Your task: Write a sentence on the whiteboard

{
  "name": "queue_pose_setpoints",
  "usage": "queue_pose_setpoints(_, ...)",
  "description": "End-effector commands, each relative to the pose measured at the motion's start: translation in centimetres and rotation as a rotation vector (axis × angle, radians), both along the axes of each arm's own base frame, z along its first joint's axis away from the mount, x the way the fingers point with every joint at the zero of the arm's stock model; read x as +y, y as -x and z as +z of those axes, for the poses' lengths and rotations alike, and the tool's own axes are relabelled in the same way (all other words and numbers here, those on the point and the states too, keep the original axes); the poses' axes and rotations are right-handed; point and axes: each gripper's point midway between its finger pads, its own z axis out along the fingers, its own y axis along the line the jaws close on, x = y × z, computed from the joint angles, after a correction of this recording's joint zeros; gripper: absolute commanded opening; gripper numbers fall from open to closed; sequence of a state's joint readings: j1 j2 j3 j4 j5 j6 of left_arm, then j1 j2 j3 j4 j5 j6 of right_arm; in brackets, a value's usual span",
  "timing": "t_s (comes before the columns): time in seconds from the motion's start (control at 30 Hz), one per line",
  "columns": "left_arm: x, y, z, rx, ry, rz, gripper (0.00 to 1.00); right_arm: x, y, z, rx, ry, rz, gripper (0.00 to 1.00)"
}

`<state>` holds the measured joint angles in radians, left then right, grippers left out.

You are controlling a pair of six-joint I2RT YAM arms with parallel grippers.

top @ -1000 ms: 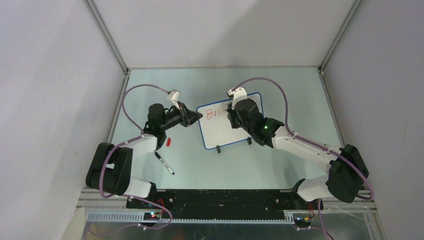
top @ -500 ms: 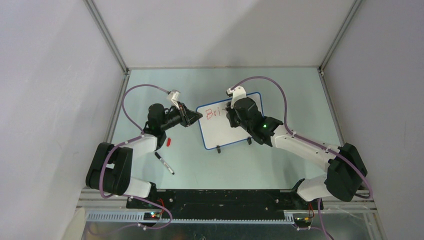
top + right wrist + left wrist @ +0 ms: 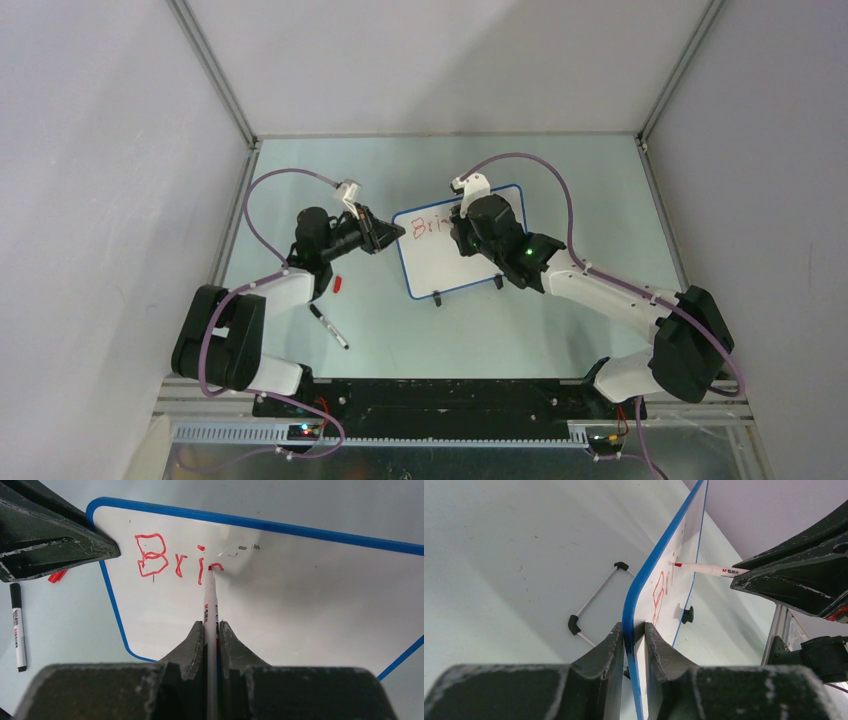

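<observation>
The whiteboard (image 3: 440,262), white with a thin blue rim, stands tilted on two black clip feet at mid-table. My left gripper (image 3: 398,232) is shut on its left edge (image 3: 630,611), one finger on each face. My right gripper (image 3: 458,226) is shut on a red marker (image 3: 210,605). The marker tip touches the board just right of the red letters "Bri" (image 3: 172,560), the sentence as it stands, with a short stroke begun at the tip. Those letters show edge-on in the left wrist view, "Bri" (image 3: 660,587), with the marker (image 3: 704,570) touching the board.
A black-capped marker (image 3: 329,327) lies on the table front-left of the board, also seen as the black-capped marker (image 3: 18,632). A red cap (image 3: 339,284) lies near the left arm. Grey walls close in the table on three sides.
The right gripper and marker have edged slightly left along the board. The left gripper and the board have not moved.
</observation>
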<state>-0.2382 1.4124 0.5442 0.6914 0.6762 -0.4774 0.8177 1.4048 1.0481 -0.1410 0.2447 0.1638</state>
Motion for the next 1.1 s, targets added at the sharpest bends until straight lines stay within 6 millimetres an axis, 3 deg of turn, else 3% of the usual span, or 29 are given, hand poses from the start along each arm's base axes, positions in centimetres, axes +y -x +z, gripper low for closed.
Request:
queue_pose_setpoints(0.0, -0.2, -0.4, 2.4, -0.091, 0.001, -0.010, 0.23, 0.6, -0.4, 1.2, -0.010, -0.020, 0.006, 0.00)
queue_pose_setpoints(0.43, -0.1, -0.3, 2.4, -0.091, -0.001, -0.007, 0.23, -0.4, -0.2, 0.7, 0.000, 0.017, -0.030, 0.00)
queue_pose_setpoints(1.07, -0.1, -0.4, 2.2, -0.087, -0.002, -0.007, 0.23, -0.9, -1.2, 1.8, -0.034, -0.010, -0.069, 0.00)
